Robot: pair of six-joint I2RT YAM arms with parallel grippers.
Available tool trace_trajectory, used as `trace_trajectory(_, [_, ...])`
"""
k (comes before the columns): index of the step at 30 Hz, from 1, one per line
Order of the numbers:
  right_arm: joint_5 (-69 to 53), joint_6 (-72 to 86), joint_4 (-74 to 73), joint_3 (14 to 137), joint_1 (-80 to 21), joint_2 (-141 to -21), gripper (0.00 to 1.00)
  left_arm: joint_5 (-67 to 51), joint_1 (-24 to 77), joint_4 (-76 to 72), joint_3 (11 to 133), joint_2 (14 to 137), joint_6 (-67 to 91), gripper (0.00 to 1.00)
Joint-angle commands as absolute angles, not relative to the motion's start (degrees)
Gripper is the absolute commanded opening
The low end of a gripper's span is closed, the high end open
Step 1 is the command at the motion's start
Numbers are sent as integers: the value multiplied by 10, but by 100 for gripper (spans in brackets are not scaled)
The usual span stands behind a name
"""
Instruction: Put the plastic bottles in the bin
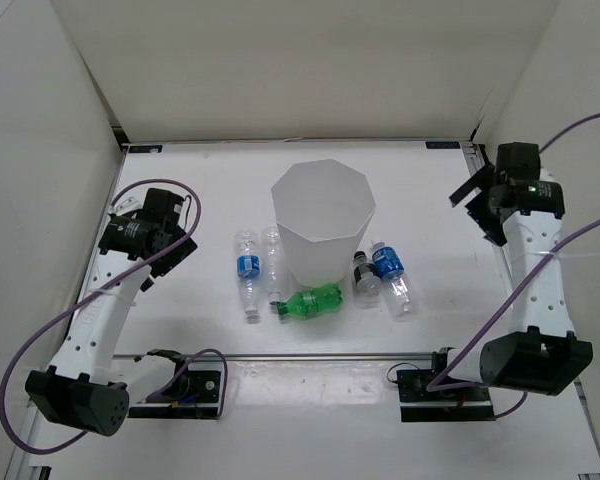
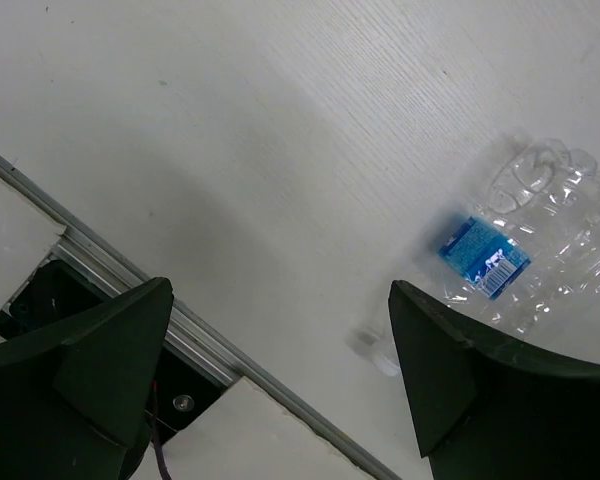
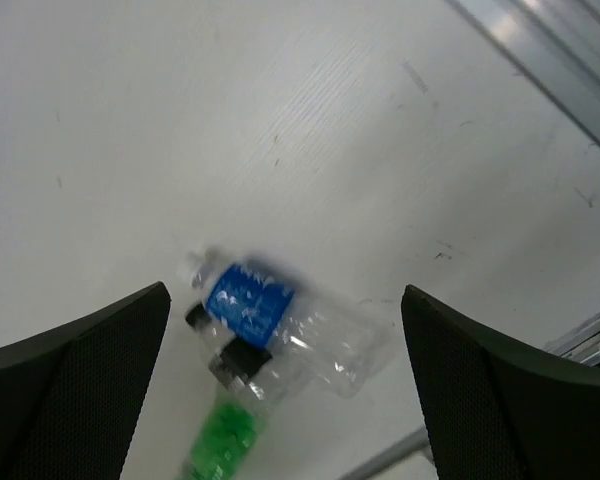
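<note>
Within white walls (image 1: 300, 60), a white table (image 1: 180, 180) is seen. Only overhead is the bin (image 1: 320, 225) shown, between spread left claw (image 2: 280, 285) and right claw (image 3: 285, 290).

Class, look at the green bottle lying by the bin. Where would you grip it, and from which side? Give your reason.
Probably grip the green bottle around its mid-body, coming from straight above. It lies on its side, so its round width is exposed; the bin crowds its far side.

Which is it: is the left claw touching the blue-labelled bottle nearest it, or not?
Apart. The top view shows a strip of bare table between the open left claw and the blue-labelled bottle lying to its right.
</note>
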State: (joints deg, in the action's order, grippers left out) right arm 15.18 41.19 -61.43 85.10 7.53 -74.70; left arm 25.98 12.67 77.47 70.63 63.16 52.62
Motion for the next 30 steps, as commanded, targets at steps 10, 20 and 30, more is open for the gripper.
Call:
trace_trajectory(10, [-142, 233, -527, 708, 20, -772, 100, 254, 142, 803, 734, 650, 500, 100])
trace_trajectory(20, [-82, 222, -478, 682, -77, -908, 100, 246, 155, 797, 714, 633, 488, 100])
trace_trajectory(30, [-49, 250, -429, 646, -98, -1017, 85, 246, 155, 797, 724, 647, 487, 100])
